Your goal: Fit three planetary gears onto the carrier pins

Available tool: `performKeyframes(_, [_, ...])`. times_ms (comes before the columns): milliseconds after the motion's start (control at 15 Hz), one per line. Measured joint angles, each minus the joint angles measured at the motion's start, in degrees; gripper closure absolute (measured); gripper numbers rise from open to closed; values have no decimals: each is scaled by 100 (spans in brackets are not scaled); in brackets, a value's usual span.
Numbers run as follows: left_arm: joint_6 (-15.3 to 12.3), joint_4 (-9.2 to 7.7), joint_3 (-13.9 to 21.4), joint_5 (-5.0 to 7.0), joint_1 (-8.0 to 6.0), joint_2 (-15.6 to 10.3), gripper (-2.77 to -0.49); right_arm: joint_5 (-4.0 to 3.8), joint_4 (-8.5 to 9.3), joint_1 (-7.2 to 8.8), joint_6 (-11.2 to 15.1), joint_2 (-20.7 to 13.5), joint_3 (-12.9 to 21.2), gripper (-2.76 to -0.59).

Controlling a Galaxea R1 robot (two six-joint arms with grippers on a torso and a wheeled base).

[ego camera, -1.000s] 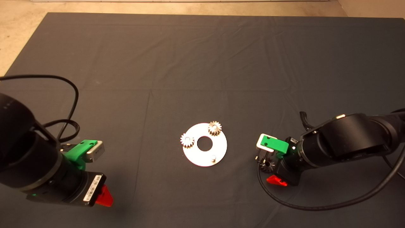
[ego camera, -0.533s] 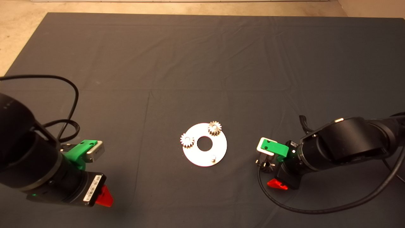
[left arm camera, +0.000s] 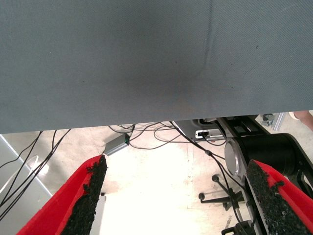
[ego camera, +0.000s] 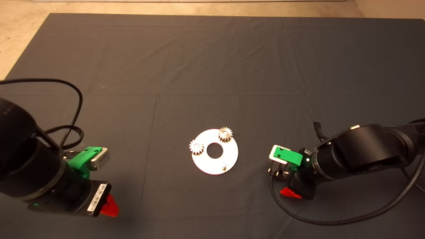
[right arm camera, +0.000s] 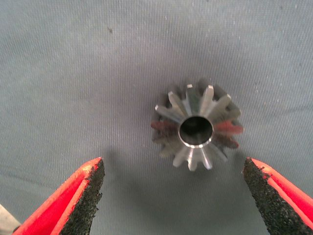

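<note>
The right gripper (right arm camera: 171, 196) hovered over the third planetary gear (right arm camera: 195, 128), right of the silver plate (ego camera: 229, 159), fingers spread with room either side; two gears (ego camera: 225, 134) sat on carrier pins (ego camera: 224, 165); the left gripper (left arm camera: 178, 200) was parked left of the plate, fingers spread past the mat edge.

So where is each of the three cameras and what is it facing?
Head: above, looking down at the mat, silver plate and both arms.
Left wrist: on the parked left claw, facing mat edge and floor; open fingers show.
Right wrist: on the right claw, over the loose gear; head view shares it.
</note>
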Motion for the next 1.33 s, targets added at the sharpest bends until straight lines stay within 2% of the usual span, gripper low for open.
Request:
performKeyframes(133, [0,-13,0,0,0,0,-204,1,-5,0,2,11,0,-209])
performKeyframes(267, [0,-22,7,0,0,0,-204,0,-27,0,2,11,0,-196])
performKeyframes(467, [0,-33,7,0,0,2,-204,-1,-39,0,2,26,0,-196])
performKeyframes(600, [0,-35,7,0,0,0,-204,2,-52,0,5,41,0,-180])
performKeyframes(1000, [0,-35,7,0,0,4,-204,0,-79,0,5,45,-1,-180])
performKeyframes(1133, [0,-35,7,0,0,16,-204,2,-139,-1,5,60,-15,-180])
performKeyframes(1333, [0,-35,7,0,0,18,-204,-1,-325,-24,4,82,-48,-180])
